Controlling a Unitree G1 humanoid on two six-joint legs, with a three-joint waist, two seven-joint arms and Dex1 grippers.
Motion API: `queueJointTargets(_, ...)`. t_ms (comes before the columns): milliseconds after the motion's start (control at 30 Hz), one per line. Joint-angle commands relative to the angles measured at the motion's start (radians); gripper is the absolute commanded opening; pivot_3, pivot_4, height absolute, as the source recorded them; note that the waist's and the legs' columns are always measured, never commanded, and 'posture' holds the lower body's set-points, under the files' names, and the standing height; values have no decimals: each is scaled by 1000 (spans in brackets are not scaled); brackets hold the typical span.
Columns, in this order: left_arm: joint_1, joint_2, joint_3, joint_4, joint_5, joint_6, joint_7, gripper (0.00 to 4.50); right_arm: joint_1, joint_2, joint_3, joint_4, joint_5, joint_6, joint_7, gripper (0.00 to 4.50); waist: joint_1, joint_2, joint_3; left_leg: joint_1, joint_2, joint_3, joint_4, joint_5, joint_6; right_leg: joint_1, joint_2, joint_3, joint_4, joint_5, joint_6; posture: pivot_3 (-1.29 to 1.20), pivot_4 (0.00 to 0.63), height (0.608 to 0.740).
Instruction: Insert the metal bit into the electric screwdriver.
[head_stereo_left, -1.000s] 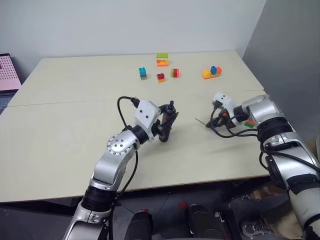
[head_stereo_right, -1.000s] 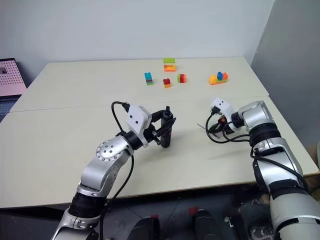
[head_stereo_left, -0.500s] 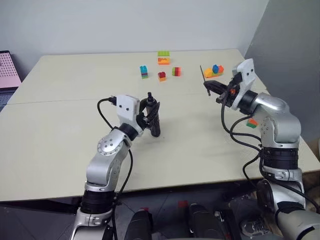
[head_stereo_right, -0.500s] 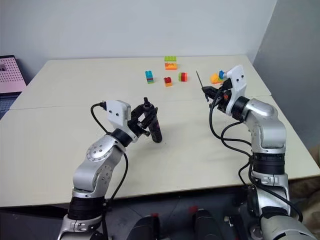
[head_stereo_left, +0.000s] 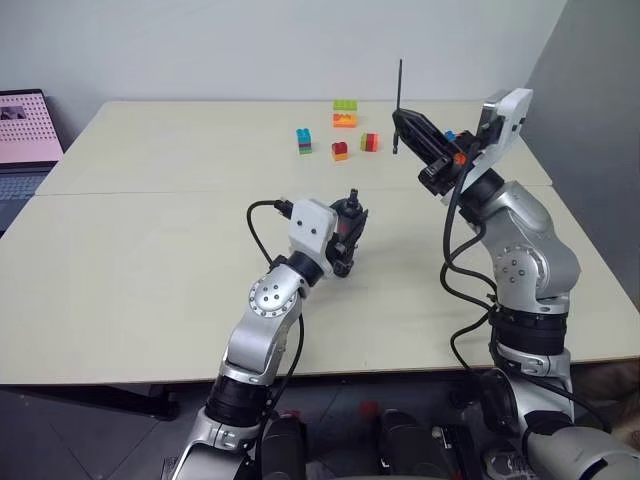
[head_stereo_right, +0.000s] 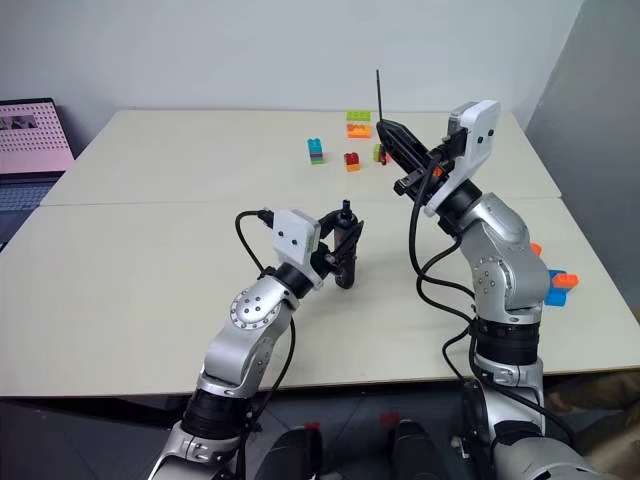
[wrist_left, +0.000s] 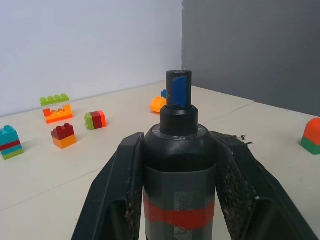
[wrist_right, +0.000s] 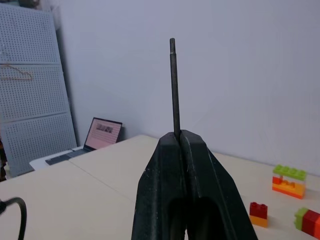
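Above the counter (head_stereo_left: 150, 250), the right end effector (head_stereo_left: 404, 122) pinches the metal bit (head_stereo_left: 399, 85) around its middle — thin, stiff, likely light and slippery — while the left end effector (head_stereo_left: 345, 228) clamps the electric screwdriver (wrist_left: 179, 165) mid-body, socket end free.

Right gripper's two black fingers (wrist_right: 180, 145) pinched together on thin dark-grey metal bit (wrist_right: 173, 85), rod upright above fingertips. Cream table (wrist_right: 75, 195) behind; open laptop with pink screen (wrist_right: 97, 137), grey pegboard panel (wrist_right: 30, 85), coloured toy bricks (wrist_right: 288, 181), black cable loop (wrist_right: 15, 205).
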Motion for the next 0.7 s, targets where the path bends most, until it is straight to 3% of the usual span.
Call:
queueJointTargets(33, -11, -23, 1, 3, 13, -35, 16, 1636, -7, 47, 19, -67, 53, -25, -57, 0, 0, 0, 0, 0, 0, 0, 0, 0, 0, 0, 0, 0, 0, 0, 0, 0, 150, 740)
queueJointTargets(400, 43, 7, 26, -15, 15, -31, 15, 1636, 113, 143, 180, -76, -39, -200, -117, 0, -1, 0, 0, 1, 0, 0, 0, 0, 0, 0, 0, -1, 0, -1, -2, 0, 150, 740)
queueJointTargets(700, 63, 14, 23, -39, 16, -15, 5, 1636, 149, 161, 221, -17, -98, -321, -152, 0, -1, 0, 0, 1, 0, 0, 0, 0, 0, 0, 0, -1, 0, -1, -2, 0, 150, 740)
